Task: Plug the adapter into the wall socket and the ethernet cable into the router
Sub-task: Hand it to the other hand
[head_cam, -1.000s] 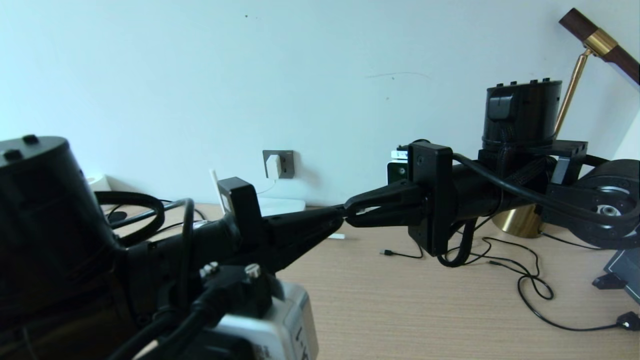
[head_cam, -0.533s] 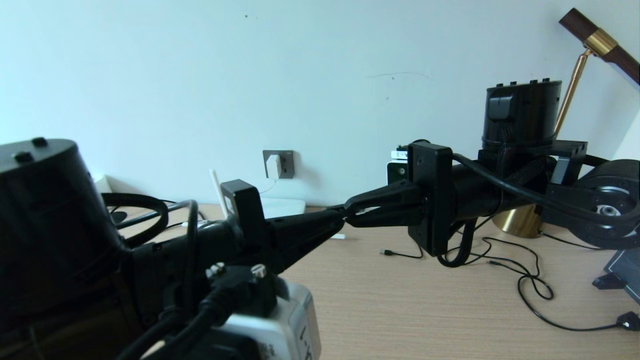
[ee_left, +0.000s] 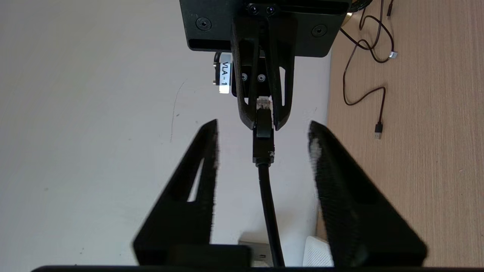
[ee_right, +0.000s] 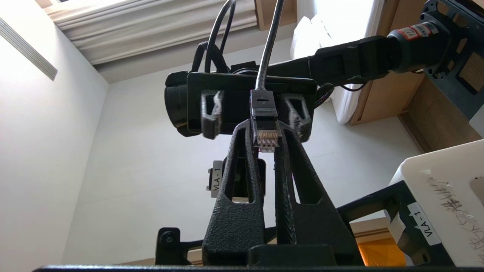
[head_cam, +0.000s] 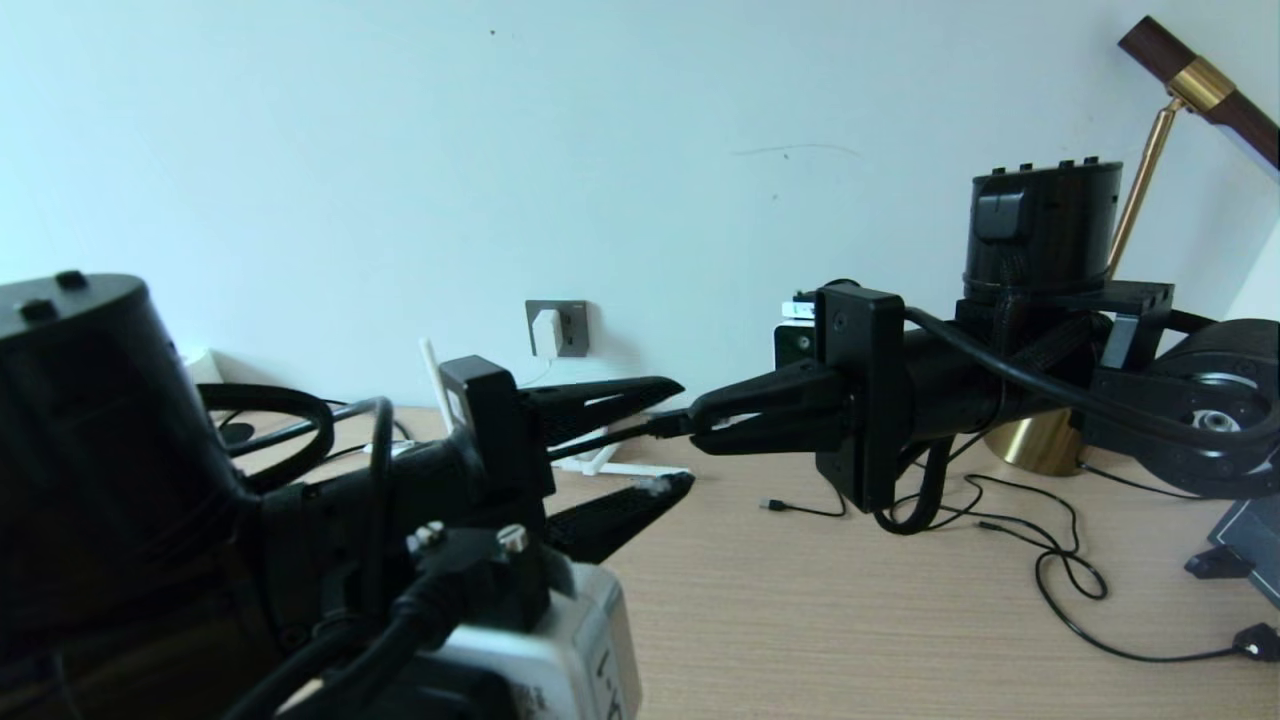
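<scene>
The ethernet cable [head_cam: 610, 437] runs in mid-air between the two arms above the desk. My right gripper [head_cam: 697, 420] is shut on its clear plug [ee_right: 266, 136], whose gold contacts face the right wrist camera. My left gripper [head_cam: 672, 435] is open, one finger on each side of the black cable [ee_left: 266, 189], touching neither side. The adapter [head_cam: 546, 332] sits plugged into the grey wall socket [head_cam: 572, 328] at the back. The router [ee_left: 317, 253] is mostly hidden behind my left arm; one antenna [head_cam: 432, 368] sticks up.
Thin black USB cables [head_cam: 1050, 570] loop over the wooden desk [head_cam: 850, 620] at the right. A brass lamp base [head_cam: 1035, 440] stands behind my right arm, near the wall. A dark object [head_cam: 1240, 550] lies at the right edge.
My left gripper has opened and let go of the ethernet cable. The right gripper has stayed shut on the plug end and has not moved.
</scene>
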`<state>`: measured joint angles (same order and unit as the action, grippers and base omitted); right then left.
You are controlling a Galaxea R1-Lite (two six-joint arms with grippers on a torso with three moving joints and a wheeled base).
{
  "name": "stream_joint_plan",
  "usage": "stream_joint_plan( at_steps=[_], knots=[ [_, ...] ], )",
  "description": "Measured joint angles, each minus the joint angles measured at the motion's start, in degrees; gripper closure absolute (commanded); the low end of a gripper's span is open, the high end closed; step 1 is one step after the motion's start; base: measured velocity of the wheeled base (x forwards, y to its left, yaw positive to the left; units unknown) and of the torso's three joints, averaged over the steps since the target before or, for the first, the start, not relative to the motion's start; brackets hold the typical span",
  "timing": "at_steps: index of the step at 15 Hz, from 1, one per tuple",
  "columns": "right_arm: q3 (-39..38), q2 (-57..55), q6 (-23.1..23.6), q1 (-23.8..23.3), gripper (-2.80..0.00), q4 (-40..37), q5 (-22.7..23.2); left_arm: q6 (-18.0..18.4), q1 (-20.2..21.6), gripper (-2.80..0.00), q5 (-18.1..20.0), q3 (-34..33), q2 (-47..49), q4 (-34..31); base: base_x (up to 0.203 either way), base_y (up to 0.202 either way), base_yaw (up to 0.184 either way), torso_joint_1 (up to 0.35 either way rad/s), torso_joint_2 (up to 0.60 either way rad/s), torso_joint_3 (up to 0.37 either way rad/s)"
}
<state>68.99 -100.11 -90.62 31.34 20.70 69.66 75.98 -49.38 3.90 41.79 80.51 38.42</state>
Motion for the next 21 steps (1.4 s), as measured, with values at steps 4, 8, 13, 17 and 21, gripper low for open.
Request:
stream_joint_plan(
  at_steps=[4, 8, 13, 17, 21],
  knots=[
    [0.0, 0.0, 0.0, 0.0, 0.0, 0.0, 0.0, 0.0, 0.0, -2.8, -0.02, -0.09, 0.06, 0.01, 0.0, 0.0, 0.0, 0.0, 0.0, 0.0],
    [-0.09, 0.05, -0.02, 0.0, 0.0, -0.01, 0.0, 0.0, 0.0, -2.8, -0.05, -0.06, 0.17, 0.0, 0.0, 0.0, 0.0, 0.0, 0.0, 0.0],
    [-0.33, 0.13, -0.02, 0.0, 0.0, 0.0, 0.0, -0.08, 0.16, -2.8, -0.13, 0.1, 0.28, 0.05, 0.0, 0.0, 0.0, 0.0, 0.0, 0.0],
    [-0.35, 0.16, 0.0, 0.0, 0.0, -0.02, 0.0, -0.41, 0.27, 0.0, -0.11, 0.0, 0.33, 0.03, 0.0, 0.0, 0.0, 0.0, 0.0, 0.0],
    [-0.3, 0.16, -0.03, 0.0, 0.0, -0.01, 0.0, -0.44, 0.27, 0.0, -0.13, -0.01, 0.34, 0.02, 0.0, 0.0, 0.0, 0.0, 0.0, 0.0]
  ],
)
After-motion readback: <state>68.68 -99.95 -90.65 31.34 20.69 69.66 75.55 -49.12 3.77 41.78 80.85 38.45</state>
